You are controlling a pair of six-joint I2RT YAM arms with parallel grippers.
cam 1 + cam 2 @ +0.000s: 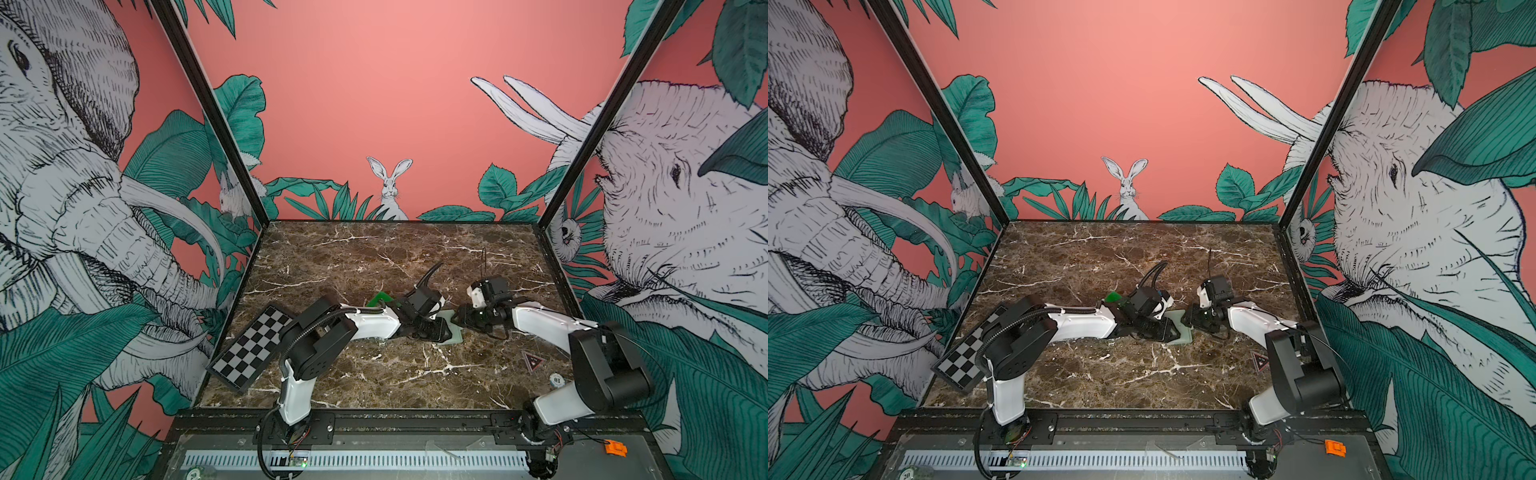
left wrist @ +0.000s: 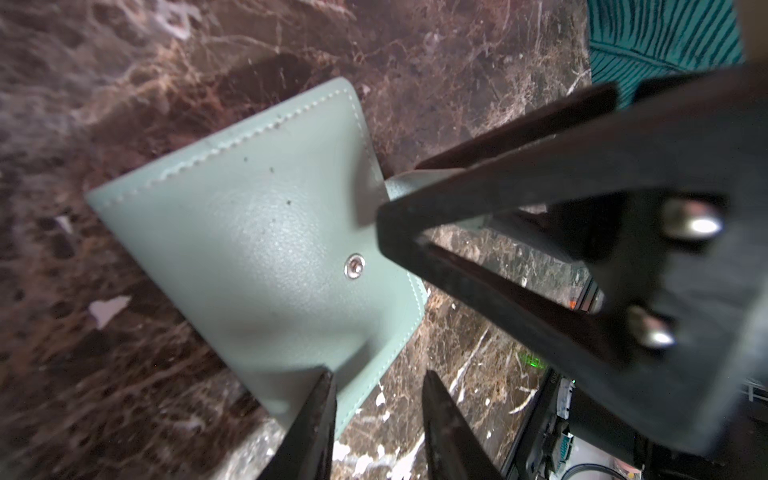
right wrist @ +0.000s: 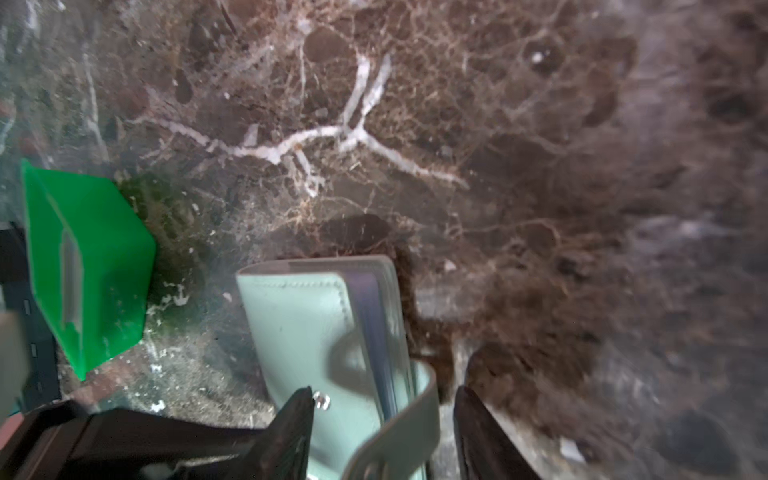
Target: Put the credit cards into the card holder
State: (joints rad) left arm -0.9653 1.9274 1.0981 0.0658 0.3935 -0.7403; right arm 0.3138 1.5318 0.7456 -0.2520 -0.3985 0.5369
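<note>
The strap [image 3: 409,419] of the card holder [image 3: 303,328] curls between parted fingers [image 3: 291,428] of the right end effector [image 3: 383,390], green tray [image 3: 89,266] nearby

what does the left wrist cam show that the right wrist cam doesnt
Left wrist only: the right gripper from outside, tips at the card holder. Right wrist only: the green tray and the holder's clear sleeves. Both: the holder on the marble table, strap undone.
</note>
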